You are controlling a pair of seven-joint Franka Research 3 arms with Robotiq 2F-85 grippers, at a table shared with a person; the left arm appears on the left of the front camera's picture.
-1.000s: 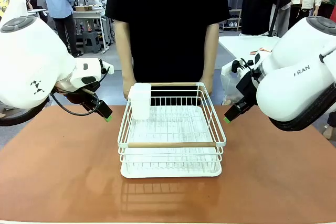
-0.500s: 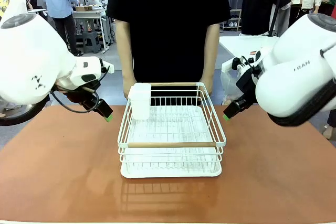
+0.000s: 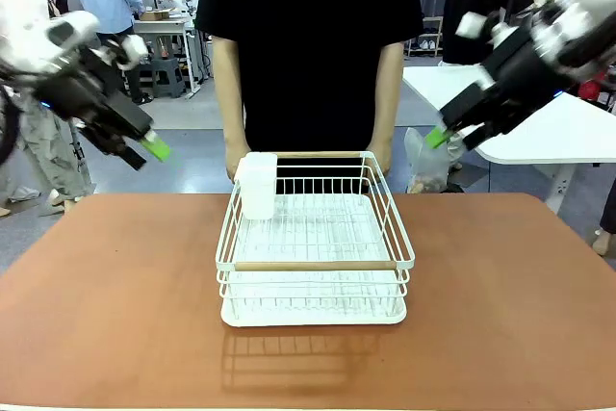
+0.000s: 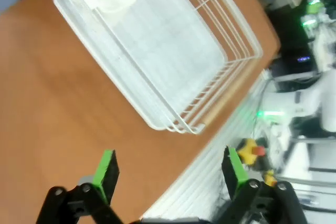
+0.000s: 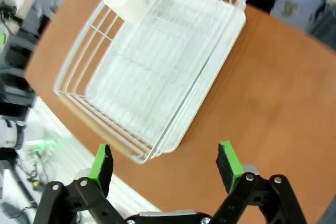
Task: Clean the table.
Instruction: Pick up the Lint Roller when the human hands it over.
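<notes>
The reddish-brown table [image 3: 115,305] carries a white wire dish rack [image 3: 313,247] at its middle, with a white cup holder [image 3: 257,185] clipped on its far left corner. My left gripper [image 3: 152,151] hangs high over the table's far left side, open and holding nothing. My right gripper [image 3: 441,138] is raised at the far right, open as well. In the left wrist view the gripper [image 4: 170,169] looks down at the rack [image 4: 157,51] and the table [image 4: 47,103]. In the right wrist view the gripper [image 5: 165,166] faces the rack [image 5: 157,61] from above the table [image 5: 262,103].
A person in a black shirt [image 3: 308,45] stands at the far edge just behind the rack, hands near its back rim. A smaller white table [image 3: 549,132] stands at the back right. Other people and workbenches are farther back.
Both arms have swung up and outward, away from the rack and off the table surface. The rack and the person have not moved.
</notes>
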